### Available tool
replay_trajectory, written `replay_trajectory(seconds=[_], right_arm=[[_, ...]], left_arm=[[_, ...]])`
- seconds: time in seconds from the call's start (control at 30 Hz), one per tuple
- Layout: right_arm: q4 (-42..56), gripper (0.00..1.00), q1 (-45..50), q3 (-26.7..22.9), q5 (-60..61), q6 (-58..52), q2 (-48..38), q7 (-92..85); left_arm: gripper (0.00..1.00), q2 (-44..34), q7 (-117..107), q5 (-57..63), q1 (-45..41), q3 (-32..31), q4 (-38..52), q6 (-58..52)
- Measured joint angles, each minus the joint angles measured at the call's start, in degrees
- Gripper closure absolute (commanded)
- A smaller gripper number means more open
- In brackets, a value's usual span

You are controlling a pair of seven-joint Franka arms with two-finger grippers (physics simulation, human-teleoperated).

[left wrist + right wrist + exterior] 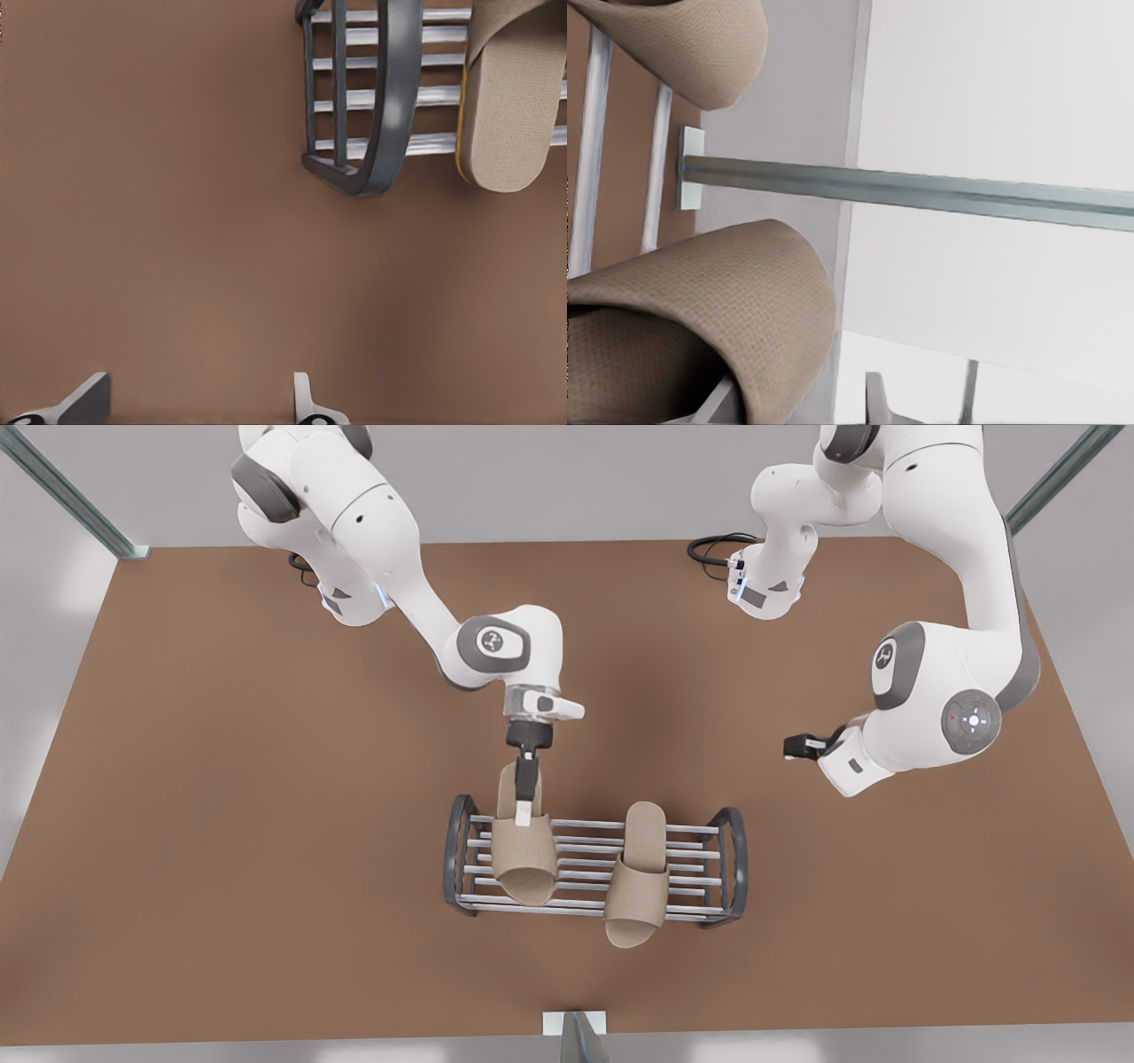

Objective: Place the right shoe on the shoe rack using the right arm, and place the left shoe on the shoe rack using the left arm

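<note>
- My right pincer [524, 808] is over the far rail of the shoe rack [586, 825], towards the front view's left, pointing down.
- It is open around the right shoe [524, 857]. In the right wrist view the tan upper [700, 328] sits between its fingers [877, 400].
- The right shoe lies across the top bars on the front view's left half of the rack, toe towards the near side and heel sticking out past the far rail.
- The left shoe [638, 879] lies on the front view's right half of the rack, apart from the right shoe, toe hanging over the near rail.
- My left pincer [797, 746] is released, fingers [89, 398] spread wide and holding nothing. It hangs over bare table [221, 824], off the front view's right end of the rack and farther back.
- From the left wrist I see the dark end frame [390, 106] and the left shoe's heel [509, 115] past the last bar.
</note>
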Motion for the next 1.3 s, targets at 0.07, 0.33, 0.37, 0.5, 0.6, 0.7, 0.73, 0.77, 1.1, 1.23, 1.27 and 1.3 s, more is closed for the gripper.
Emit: replay_trajectory(seconds=[0.07, 0.33, 0.37, 0.5, 0.6, 0.7, 0.73, 0.77, 1.1, 1.23, 1.27, 1.3], right_arm=[[1.2, 0.00, 0.0, -0.2, 0.9, -0.3, 1.1, 0.0], [6.4, 0.00, 0.2, -0.9, 4.5, -0.4, 5.1, -3.5], [6.4, 0.00, 0.2, -0.9, 4.6, -0.3, 5.4, -3.9], [-15.2, 0.00, -4.5, 5.8, 4.6, -0.3, -8.1, -4.5], [-20.9, 0.00, -7.2, 8.1, 4.6, -0.1, -13.5, -4.7], [-22.1, 0.00, -10.8, 7.4, 4.9, 2.3, -16.2, -5.2], [-21.1, 0.00, -10.5, 7.4, 4.9, 2.8, -14.4, -5.1], [-20.5, 0.00, -10.7, 7.2, 5.2, 3.5, -14.9, -5.1], [6.7, 0.00, -34.4, -2.4, 74.8, -16.9, -15.8, -8.3], [8.3, 0.00, -39.6, -4.4, 86.3, -25.8, -14.5, -8.4], [10.6, 0.00, -40.1, -3.7, 87.8, -28.0, -14.0, -8.4], [7.1, 0.00, -39.7, -3.9, 89.0, -28.8, -16.6, -8.4]], left_arm=[[0.00, 0.1, -1.8, -0.1, 0.0, -0.1, 0.0, -0.1], [0.00, 0.9, -7.2, -0.1, 0.0, 0.0, 0.1, 0.3], [0.00, 0.9, -7.7, -0.1, 0.0, 0.0, 0.2, 0.4], [0.00, 0.9, -9.6, -0.1, 0.0, 0.0, 0.3, 0.6], [0.00, 1.0, -10.7, -0.1, 0.0, 0.0, 0.3, 0.8], [0.00, 1.0, -11.7, -0.1, 0.0, 0.0, 0.3, 0.8], [0.00, 1.0, -12.0, -0.1, 0.0, 0.0, 0.3, 0.9], [0.00, 1.0, -12.3, -0.1, 0.0, 0.0, 0.4, 0.9], [0.00, -0.7, -9.5, 4.2, 0.2, 0.1, 9.5, -9.3], [0.00, -2.0, -6.8, 5.8, 0.2, -0.1, 9.9, -12.9], [0.00, -1.6, -6.3, 5.9, 0.1, -0.1, 10.4, -13.5], [0.00, -1.4, -5.8, 6.1, 0.1, -0.1, 10.7, -14.0]])
